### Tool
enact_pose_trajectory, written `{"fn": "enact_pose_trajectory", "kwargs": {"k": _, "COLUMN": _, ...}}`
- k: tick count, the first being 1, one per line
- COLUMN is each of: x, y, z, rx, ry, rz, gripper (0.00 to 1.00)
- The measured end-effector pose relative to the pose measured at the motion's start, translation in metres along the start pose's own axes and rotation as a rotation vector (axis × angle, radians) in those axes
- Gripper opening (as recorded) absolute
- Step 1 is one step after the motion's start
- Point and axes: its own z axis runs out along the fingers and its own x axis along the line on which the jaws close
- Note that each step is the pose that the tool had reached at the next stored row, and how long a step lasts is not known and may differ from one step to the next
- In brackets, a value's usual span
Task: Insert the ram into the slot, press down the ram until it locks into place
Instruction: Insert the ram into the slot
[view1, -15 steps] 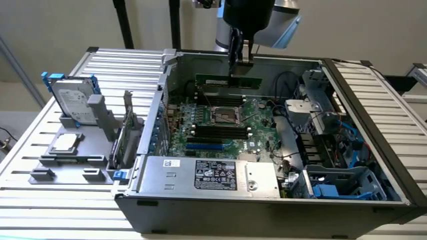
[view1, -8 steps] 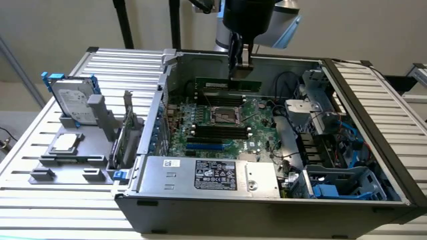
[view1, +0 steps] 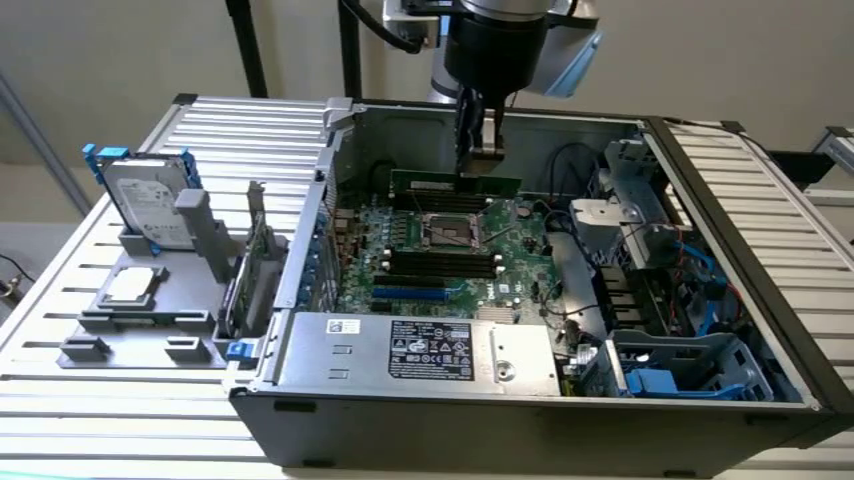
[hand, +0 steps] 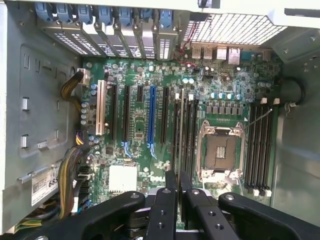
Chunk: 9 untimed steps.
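One vertical arm (view1: 491, 45), ram (view1: 434, 183) below fingers (view1: 490, 135)

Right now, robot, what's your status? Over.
Gripper jaws shut above the ram. Ram edge-down at a slot beside the processor socket, contact and seating unclear. No obstruction seen.

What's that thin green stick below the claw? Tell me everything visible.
The ram is a long thin green circuit board with a pale label, just below the closed gripper. It stands on edge, level, at the motherboard beside the processor socket, lined along the black slots. Whether it touches a slot cannot be told.
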Motion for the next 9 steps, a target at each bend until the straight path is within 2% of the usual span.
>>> {"fn": "enact_pose_trajectory", "kwargs": {"k": 9, "x": 0.003, "y": 0.0001, "z": 0.0164, "rx": -0.0001, "ry": 0.0000, "rz": 0.000, "gripper": 0.14}}
